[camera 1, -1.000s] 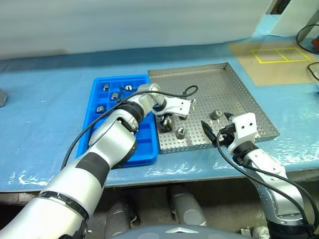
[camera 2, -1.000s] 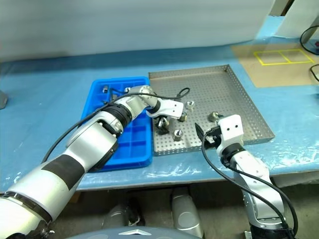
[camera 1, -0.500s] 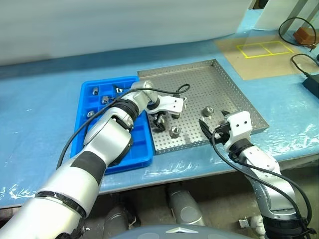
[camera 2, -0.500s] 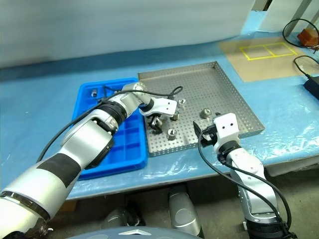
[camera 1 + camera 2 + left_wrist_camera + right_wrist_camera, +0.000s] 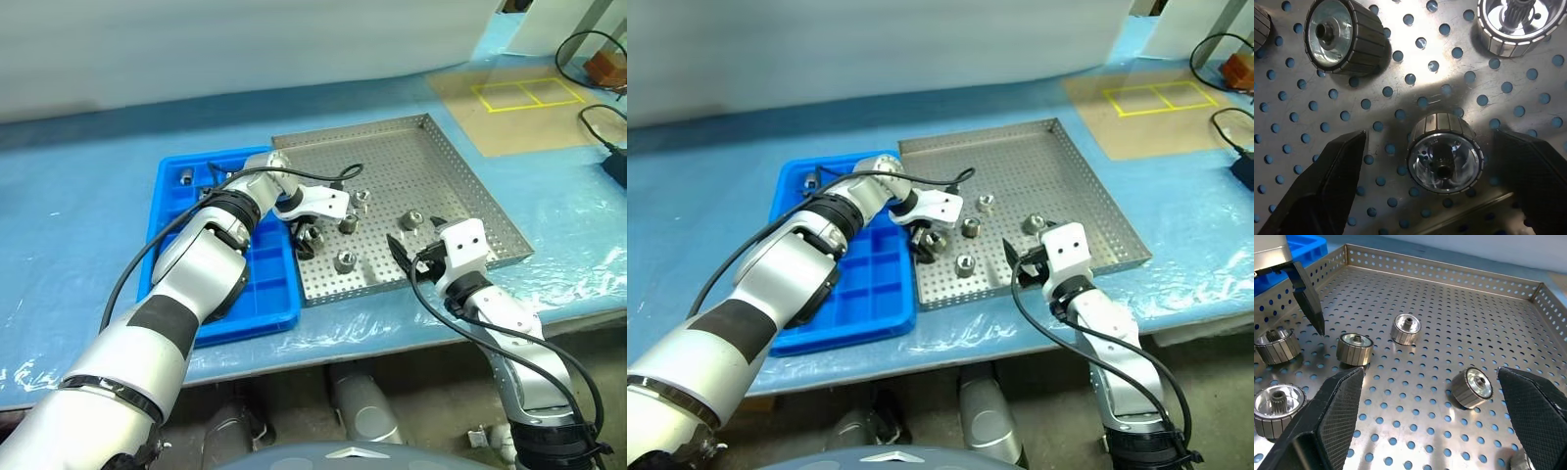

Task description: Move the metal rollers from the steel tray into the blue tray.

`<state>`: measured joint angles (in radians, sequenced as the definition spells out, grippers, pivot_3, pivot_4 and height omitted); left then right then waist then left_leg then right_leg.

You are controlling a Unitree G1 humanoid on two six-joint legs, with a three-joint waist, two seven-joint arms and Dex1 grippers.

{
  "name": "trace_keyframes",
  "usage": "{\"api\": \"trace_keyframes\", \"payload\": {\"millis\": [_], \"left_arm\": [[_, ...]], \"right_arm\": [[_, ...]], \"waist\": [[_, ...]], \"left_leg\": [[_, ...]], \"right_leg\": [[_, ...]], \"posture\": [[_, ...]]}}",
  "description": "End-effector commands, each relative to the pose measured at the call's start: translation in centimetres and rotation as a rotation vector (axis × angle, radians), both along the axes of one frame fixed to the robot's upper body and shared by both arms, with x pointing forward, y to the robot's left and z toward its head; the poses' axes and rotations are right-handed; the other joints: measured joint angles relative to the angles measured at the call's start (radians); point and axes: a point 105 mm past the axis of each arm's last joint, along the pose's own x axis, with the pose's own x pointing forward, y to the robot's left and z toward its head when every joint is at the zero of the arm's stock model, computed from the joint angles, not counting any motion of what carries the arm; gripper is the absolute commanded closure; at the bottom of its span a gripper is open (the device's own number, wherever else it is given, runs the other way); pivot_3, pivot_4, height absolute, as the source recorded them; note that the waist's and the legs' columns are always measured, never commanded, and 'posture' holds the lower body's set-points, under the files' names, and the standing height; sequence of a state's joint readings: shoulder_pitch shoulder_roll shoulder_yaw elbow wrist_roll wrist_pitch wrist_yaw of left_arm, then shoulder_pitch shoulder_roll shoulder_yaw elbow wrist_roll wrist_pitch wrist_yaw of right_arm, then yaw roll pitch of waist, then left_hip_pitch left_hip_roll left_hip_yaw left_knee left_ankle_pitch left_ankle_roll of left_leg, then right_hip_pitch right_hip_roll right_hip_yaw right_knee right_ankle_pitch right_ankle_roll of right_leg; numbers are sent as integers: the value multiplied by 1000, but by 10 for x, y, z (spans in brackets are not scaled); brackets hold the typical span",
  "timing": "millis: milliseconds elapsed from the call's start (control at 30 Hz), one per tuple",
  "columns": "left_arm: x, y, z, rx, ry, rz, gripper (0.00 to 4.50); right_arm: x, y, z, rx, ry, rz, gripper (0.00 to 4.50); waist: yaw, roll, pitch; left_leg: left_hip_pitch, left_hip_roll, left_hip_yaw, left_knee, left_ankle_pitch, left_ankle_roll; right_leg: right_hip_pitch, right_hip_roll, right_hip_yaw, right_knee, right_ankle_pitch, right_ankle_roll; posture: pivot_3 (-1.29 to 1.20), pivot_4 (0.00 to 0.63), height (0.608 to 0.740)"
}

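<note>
Left wrist view has the left gripper [image 5: 1430, 186] pointing down over the steel tray [image 5: 460, 166], fingers [image 5: 1322, 186] spread wide with one roller [image 5: 1444, 159] standing between them, untouched. Judged from this, the step is the pick at the tray's near-left corner, just beside the blue tray [image 5: 171, 284]. The next move calls for sinking a little and closing squarely on the ribbed sides, then lifting left across both rims to an open compartment.

Other rollers [image 5: 345, 261] lie loose near the tray's middle; a few sit in the blue tray's far cells [image 5: 186, 177].

Right gripper [image 5: 416, 257] hangs at the tray's near edge — fingers apart, empty.

Both trays rest on a bench [image 5: 78, 206] under blue film; far right are a brown patch with yellow tape squares [image 5: 519, 93] and black cables [image 5: 588, 49].
</note>
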<state>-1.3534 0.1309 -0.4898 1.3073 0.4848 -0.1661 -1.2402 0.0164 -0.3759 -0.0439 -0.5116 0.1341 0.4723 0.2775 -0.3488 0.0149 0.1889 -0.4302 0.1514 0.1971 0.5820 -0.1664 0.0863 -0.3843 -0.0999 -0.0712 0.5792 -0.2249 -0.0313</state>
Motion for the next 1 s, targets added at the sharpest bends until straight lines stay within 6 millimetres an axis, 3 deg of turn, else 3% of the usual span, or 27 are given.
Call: {"api": "trace_keyframes", "payload": {"millis": [33, 100, 200, 367, 433, 533, 733, 1000], "left_arm": [[5, 13, -4, 76, -31, 26, 18], [5, 13, -7, 79, -35, 33, 18], [5, 10, -9, 71, -36, 40, 575], [6, 6, -7, 48, -49, 43, 2254], [3, 7, -7, 49, -26, 27, 2254], [0, 8, -6, 40, 5, 11, 2741], [-10, 6, -3, -15, 102, -25, 2750], [-5, 2, 27, -190, 77, -21, 2750]], "right_arm": [[-2, 0, 7, -18, -45, -9, 0], [-2, -1, 7, -21, -47, -16, 0], [-2, -2, 7, -23, -48, -20, 0], [-2, -3, 7, -27, -48, -27, 0], [-2, -2, 6, -29, -47, -23, 0], [-1, -1, 5, -29, -47, -20, 0], [0, 3, 5, -20, -44, 7, 0], [1, 16, 26, 103, -66, 137, 0]], "waist": [[-2, 0, 0], [-5, 0, 0], [-15, 0, 0], [-21, 0, 0], [-22, 0, 0], [-22, 0, 0], [-22, 0, 0], [-17, -1, 1]], "left_leg": [[2, 0, 0, 0, 0, 0], [6, 0, 0, 0, -2, -3], [12, 0, 0, 0, -2, -4], [12, -2, 0, -1, -2, -4], [11, -4, 0, -1, -2, -3], [10, -7, 0, -1, -3, -2], [9, -8, 0, -2, -4, 0], [7, -8, 0, -2, -4, 0]], "right_leg": [[1, 0, 0, 0, 0, 0], [5, 0, 0, 0, 0, 1], [12, 0, 0, -1, -4, 6], [14, -1, 0, -4, -3, 6], [14, -4, 0, -4, -1, 2], [13, -7, -1, -4, -1, 2], [13, -8, -3, -6, -1, 2], [13, -9, -4, -6, -1, 2]], "posture": [[-692, 150, 740], [-695, 150, 740], [-697, 150, 740], [-691, 150, 740], [-689, 150, 740], [-681, 150, 740], [-659, 150, 740], [-586, 150, 740]]}}
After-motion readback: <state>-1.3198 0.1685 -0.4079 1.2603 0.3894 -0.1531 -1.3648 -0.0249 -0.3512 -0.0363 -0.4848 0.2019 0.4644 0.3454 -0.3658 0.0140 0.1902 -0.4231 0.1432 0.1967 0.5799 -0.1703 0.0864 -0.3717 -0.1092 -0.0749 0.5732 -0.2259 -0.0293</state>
